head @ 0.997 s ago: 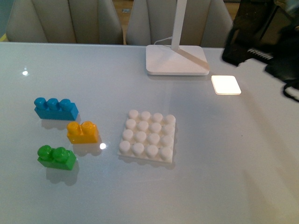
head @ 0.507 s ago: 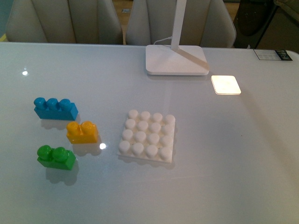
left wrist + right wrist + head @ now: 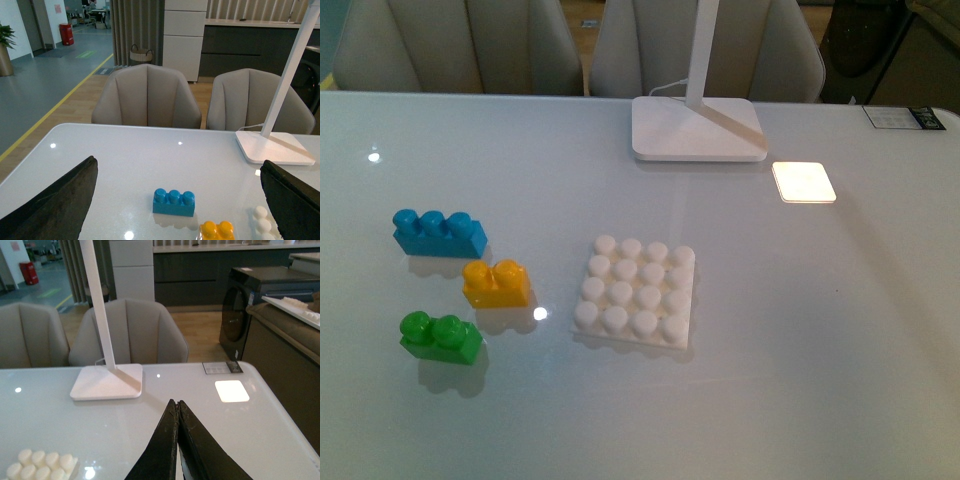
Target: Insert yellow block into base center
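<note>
On the left of the table (image 3: 820, 350) three bricks lay in a row running far to near: the three-stud brick (image 3: 439, 233) farthest, the middle two-stud brick (image 3: 497, 283) next, the near two-stud brick (image 3: 441, 337) closest. The base (image 3: 636, 291) lay right of the middle two-stud brick, apart from it. The lamp foot (image 3: 699, 128) stood well behind the base.
</note>
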Controlling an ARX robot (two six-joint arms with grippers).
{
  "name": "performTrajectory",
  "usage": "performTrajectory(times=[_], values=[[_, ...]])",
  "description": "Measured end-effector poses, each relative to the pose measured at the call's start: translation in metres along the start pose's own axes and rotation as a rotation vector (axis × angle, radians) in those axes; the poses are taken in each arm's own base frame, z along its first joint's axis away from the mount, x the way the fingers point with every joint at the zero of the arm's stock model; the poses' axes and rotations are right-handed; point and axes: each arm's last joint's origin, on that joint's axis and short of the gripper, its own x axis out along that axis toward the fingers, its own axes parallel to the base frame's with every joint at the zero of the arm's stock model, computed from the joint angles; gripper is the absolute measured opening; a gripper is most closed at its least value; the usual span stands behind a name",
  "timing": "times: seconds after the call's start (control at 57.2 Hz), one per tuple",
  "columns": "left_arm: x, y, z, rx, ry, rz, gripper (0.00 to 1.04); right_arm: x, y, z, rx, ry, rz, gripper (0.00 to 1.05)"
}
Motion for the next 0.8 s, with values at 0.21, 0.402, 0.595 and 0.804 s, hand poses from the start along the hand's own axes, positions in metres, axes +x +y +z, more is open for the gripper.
performTrajectory(times=[0.21, 0.402, 0.595, 0.804], values=[[0.000, 0.000, 0.000, 0.000, 0.000, 0.000, 0.97, -0.009, 0.000, 0.003, 0.000, -0.013, 0.000, 0.02], [0.000, 0.000, 0.000, 0.000, 0.000, 0.000, 0.97, -0.016, 0.000, 0.005, 0.000, -0.018, 0.000, 0.02], [0.000, 0.000, 0.000, 0.000, 0.000, 0.000, 0.97, -0.022, 0.000, 0.005, 0.000, -0.020, 0.000, 0.02], [0.000, 0.000, 0.000, 0.000, 0.000, 0.000, 0.97, -0.027, 0.000, 0.005, 0.000, -0.020, 0.000, 0.02]])
